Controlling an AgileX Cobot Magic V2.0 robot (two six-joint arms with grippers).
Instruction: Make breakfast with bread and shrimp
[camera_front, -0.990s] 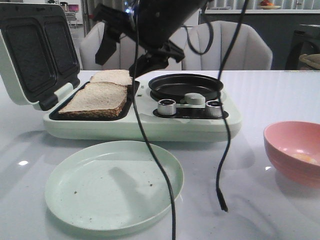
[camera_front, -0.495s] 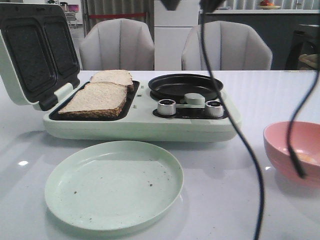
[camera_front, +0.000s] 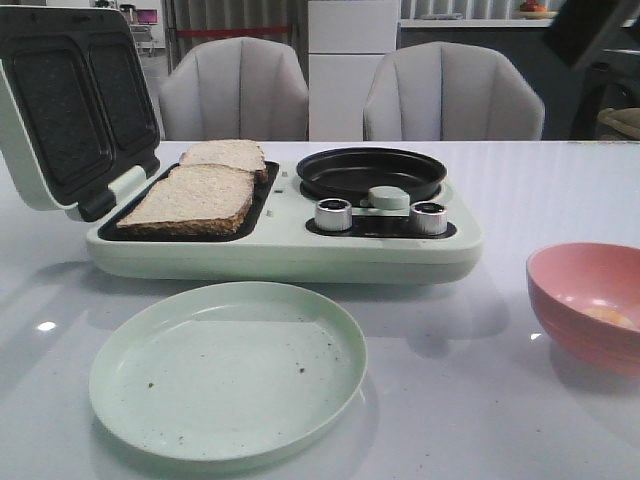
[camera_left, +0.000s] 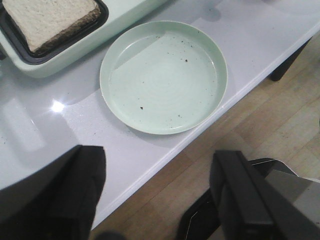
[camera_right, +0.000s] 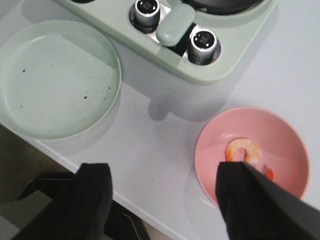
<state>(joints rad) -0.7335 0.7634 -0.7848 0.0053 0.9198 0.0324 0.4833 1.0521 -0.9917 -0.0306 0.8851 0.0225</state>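
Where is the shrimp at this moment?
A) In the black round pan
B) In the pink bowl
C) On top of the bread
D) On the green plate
B. The right wrist view shows the curled orange shrimp lying inside the pink bowl; the green plate holds only dark crumbs, the black round pan looks empty, and the bread carries nothing on top.

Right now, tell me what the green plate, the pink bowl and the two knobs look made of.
Green plate: probably matte plastic or melamine, flat pale colour, dull sheen. Pink bowl: likely the same, soft highlights only. Knobs: shiny chrome-look metal or plated plastic, bright mirror reflections.
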